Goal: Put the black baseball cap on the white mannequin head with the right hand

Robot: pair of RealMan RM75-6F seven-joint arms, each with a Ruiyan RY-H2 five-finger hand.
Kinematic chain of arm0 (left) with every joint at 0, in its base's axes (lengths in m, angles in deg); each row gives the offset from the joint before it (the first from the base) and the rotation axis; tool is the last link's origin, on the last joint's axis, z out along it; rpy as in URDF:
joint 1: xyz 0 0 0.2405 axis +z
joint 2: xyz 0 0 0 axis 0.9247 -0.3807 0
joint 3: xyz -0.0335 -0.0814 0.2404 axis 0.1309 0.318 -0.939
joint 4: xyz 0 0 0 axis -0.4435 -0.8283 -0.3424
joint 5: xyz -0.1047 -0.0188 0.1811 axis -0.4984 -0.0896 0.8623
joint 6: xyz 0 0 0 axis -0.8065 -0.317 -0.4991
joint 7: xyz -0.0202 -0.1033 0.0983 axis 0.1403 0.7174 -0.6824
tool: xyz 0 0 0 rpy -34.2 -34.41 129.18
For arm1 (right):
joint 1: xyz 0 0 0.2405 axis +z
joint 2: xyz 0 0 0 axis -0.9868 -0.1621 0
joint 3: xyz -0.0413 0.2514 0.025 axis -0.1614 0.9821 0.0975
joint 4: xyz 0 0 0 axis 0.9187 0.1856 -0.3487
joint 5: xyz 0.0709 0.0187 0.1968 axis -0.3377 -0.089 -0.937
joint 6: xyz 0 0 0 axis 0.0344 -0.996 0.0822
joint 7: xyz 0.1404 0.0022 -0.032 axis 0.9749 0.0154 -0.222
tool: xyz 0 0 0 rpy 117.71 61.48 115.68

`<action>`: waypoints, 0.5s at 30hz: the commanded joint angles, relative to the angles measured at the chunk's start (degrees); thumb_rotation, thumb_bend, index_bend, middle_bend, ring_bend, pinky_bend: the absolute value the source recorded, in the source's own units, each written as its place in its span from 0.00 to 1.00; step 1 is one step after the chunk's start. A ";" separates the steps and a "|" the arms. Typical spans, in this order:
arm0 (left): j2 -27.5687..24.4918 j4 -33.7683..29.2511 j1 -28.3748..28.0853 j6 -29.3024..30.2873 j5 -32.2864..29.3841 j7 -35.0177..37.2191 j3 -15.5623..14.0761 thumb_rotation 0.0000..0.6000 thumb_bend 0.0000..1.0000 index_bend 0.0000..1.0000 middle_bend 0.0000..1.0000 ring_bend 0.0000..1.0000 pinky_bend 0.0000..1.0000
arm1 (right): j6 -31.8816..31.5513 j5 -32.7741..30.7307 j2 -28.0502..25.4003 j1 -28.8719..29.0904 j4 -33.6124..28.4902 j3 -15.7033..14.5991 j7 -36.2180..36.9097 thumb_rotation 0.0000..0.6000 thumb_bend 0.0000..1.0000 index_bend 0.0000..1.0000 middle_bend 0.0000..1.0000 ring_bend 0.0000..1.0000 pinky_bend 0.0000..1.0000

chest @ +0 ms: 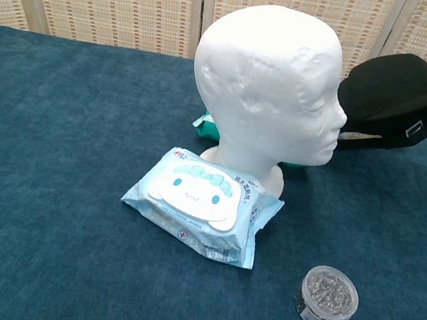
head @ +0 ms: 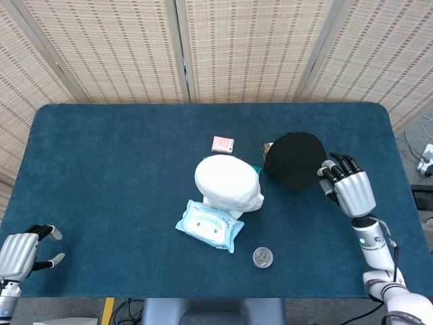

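— While the white foam mannequin head (head: pixel 229 184) stands upright near the middle of the blue cloth-covered table (head: pixel 122 162), where is the black fabric baseball cap (head: pixel 293 160)?

— Just to its right, tilted, with its brim side raised off the cloth in the chest view. The right hand (head: pixel 350 188) grips it at the brim edge, fingers curled against the black fabric.

— And the left hand (head: pixel 24 250)?

— Down at the table's near left corner, holding nothing, fingers loosely apart.

— What else lies about?

— A pale blue pack of wet wipes (head: pixel 210 225) touching the mannequin's base, a small round clear container (head: pixel 262 256) near the front edge, and a small pink card (head: pixel 222 143) behind the head.
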 commanded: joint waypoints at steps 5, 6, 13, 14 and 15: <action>0.05 0.02 -0.07 -0.25 0.01 -0.14 -0.11 1.00 0.13 0.50 0.51 0.40 0.68 | -0.80 -0.65 -2.46 1.85 -1.84 1.50 -2.32 1.00 0.41 0.73 0.49 0.27 0.32; 0.07 0.01 -0.10 -0.30 -0.01 -0.19 -0.11 1.00 0.13 0.50 0.51 0.40 0.68 | -0.86 -0.69 -2.66 2.01 -2.05 1.61 -2.55 1.00 0.41 0.73 0.49 0.27 0.32; 0.11 0.19 -0.12 -0.42 -0.09 -0.07 -0.12 1.00 0.13 0.50 0.51 0.40 0.68 | -0.99 -0.74 -3.29 3.02 -2.90 2.02 -3.96 1.00 0.41 0.74 0.50 0.28 0.32; 0.09 0.19 -0.08 -0.34 -0.04 -0.02 -0.15 1.00 0.13 0.50 0.51 0.40 0.68 | -0.99 -0.77 -3.30 3.29 -2.98 2.14 -4.22 1.00 0.41 0.74 0.50 0.28 0.32; 0.08 0.16 -0.10 -0.35 -0.05 -0.01 -0.12 1.00 0.13 0.50 0.51 0.40 0.68 | -0.98 -0.76 -3.31 3.50 -3.05 2.20 -4.38 1.00 0.41 0.74 0.50 0.28 0.32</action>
